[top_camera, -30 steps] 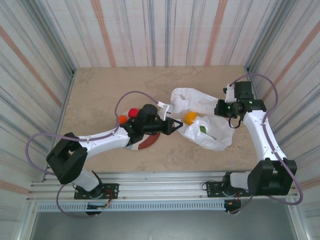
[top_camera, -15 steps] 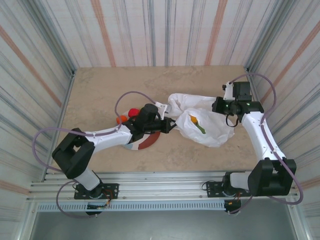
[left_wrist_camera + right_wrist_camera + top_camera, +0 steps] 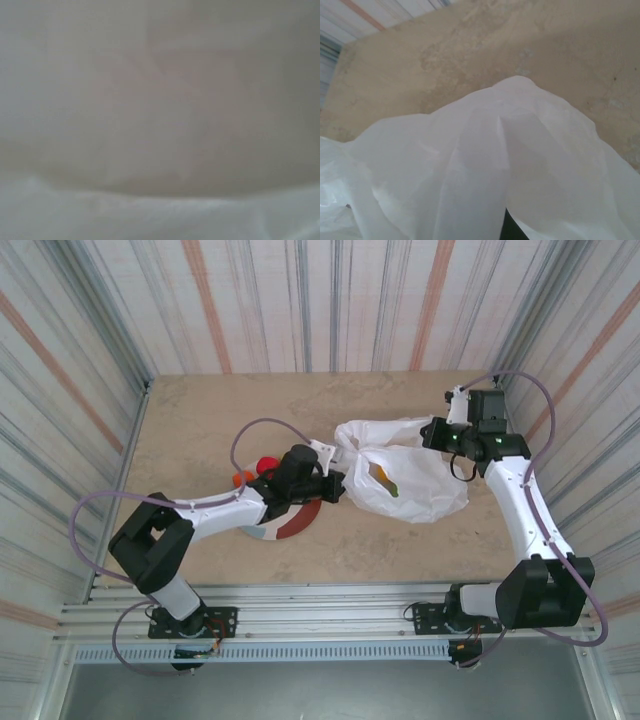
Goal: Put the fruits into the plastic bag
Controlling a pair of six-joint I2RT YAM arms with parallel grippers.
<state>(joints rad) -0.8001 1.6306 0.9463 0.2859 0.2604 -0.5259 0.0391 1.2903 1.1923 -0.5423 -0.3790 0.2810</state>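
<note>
Top external view: two claws at the white bag

The plastic bag [image 3: 420,490] lies on the right half of the desk [image 3: 200,420], about midway between its far edge and its near edge. The bag is thin, white and crinkly, and you can see a little way through it. It looks puffy and lumpy. Two fruits show through its opening: a round orange fruit [image 3: 380,472] and a small green fruit [image 3: 393,488] just beside it.

The left claw [image 3: 338,486] is at the left end of the bag, touching the plastic. Its fingers are together. In the left wrist view the plastic bag [image 3: 160,120] is very close, soft and blurry.

The right claw [image 3: 436,433] is at the bag's far right corner, right against the plastic. I cannot tell if it pinches the bag. In the right wrist view the plastic bag [image 3: 470,165] rises in smooth folds like a little hill, with the sandy, speckled desk [image 3: 445,60] behind it.

A round flat plate [image 3: 290,525], dark red and pale, lies left of the middle, partly under the left arm. A shiny red fruit [image 3: 266,464] and another orange fruit [image 3: 243,478] sit close together by the plate's far side. I cannot tell if they rest on it.
</note>
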